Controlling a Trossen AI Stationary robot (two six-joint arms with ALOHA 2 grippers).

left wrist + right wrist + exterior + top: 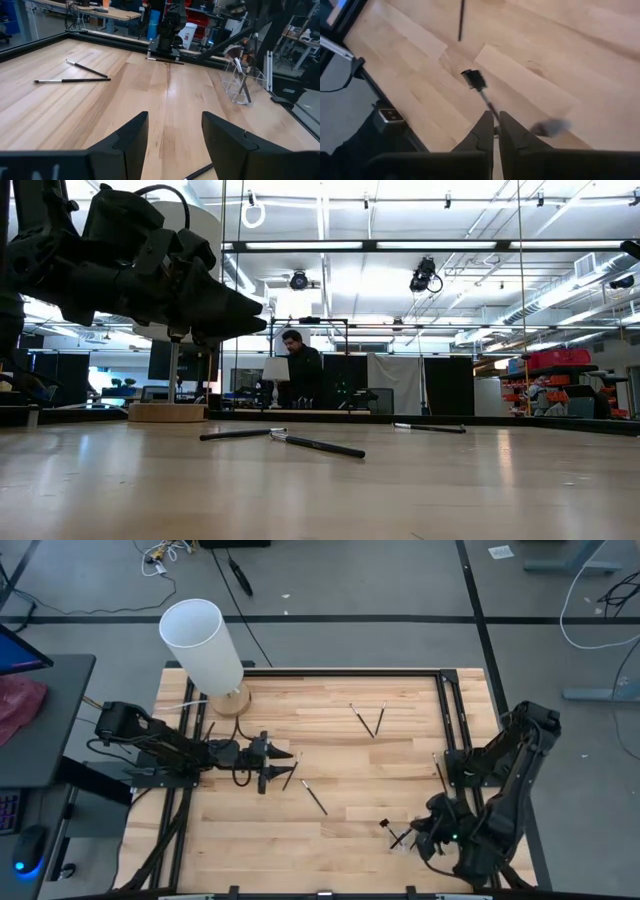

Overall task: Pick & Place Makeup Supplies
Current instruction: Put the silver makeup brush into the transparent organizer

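Wooden counter (340, 740): my left fingers (283, 766) hang open just beside a brush (314, 797) lying diagonally, while my right fingers (495, 131) pinch another brush (479, 86).

Makeup brush (481, 88) between closed right jaws

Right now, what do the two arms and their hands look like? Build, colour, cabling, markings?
Both arms are dark, near-black jointed links. The left hand has two black, flat wedge-shaped fingers; a black cable loops beside its wrist. White lettering shows on its body in the left wrist view, unreadable. The right hand has two narrow black fingers that taper to points. A small green light glows on the right arm's lower links.
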